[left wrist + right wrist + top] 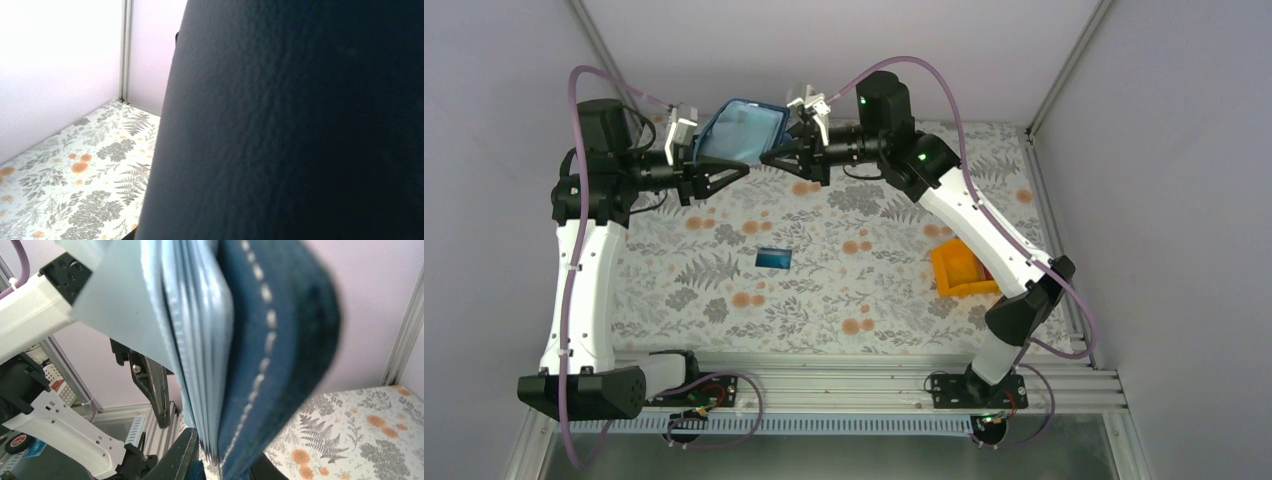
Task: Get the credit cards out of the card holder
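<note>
The card holder [742, 130] hangs open in the air at the back of the table, its light blue inside facing the top camera. My left gripper [709, 170] is shut on its lower left edge. Its fingers are hidden in the left wrist view, where the holder's dark navy outside [290, 125] fills most of the frame. My right gripper [789, 155] is shut on the right edge. In the right wrist view [227, 455] the holder's stitched edge and pale pocket layers [270, 340] sit between its fingers. One blue credit card [773, 258] lies flat mid-table. No other cards are visible.
An orange plastic bin [959, 272] stands on the right of the floral tablecloth [854, 290], close to my right arm's forearm. Walls and aluminium frame posts enclose the table at the back and sides.
</note>
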Tool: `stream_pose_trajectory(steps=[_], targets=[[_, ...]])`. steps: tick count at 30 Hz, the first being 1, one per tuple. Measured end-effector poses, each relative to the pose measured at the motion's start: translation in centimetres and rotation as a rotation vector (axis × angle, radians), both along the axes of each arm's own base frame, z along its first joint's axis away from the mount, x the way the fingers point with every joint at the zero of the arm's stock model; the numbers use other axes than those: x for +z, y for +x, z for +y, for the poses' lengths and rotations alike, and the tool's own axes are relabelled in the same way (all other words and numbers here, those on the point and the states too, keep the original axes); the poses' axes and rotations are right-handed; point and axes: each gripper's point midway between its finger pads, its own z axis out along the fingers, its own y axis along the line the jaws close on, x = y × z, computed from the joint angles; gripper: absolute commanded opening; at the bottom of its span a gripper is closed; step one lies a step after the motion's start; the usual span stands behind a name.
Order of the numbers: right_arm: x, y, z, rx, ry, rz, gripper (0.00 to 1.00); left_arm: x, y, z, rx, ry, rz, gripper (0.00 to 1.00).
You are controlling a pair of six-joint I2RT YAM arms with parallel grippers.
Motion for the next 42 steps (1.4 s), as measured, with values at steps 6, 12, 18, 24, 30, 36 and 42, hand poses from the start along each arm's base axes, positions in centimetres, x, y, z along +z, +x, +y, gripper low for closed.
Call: stream_pose_trajectory(steps=[6,12,18,24,30,36,42], targets=[[1.0,0.4,0.4,0.004,0.019,0.025,0.09,-0.6,0.5,0.2,0.026,0.016,-0.005,0.02],[0.6,-0.2,0.5,0.046,0.012,0.056,0.04,-1.6,1.0,0.4,0.056,0.031,0.017,0.52],[-0.2,1.1,0.5,-0.038,-0.022,0.067,0.04,-2.4,2.6,1.0,0.165,0.091,0.013,1.0],[-3.0,4.4,-0.3,-0.281,-0.132,0.129,0.04,-3.2,5.1,2.7,0.333,0.172,0.009,1.0],[-6.1,6.2,-0.5,-0.492,-0.246,0.155,0.04,-2.8,6.3,3.4,0.402,0.194,-0.002,1.0],[-8.7,4.8,2.1,-0.479,-0.306,0.164,0.04,-3.6,7.8,4.2,0.467,0.214,0.016,1.0],[-8.3,3.4,4.4,-0.444,-0.306,0.143,0.04,-4.3,8.4,4.7,0.505,0.228,0.032,1.0]])
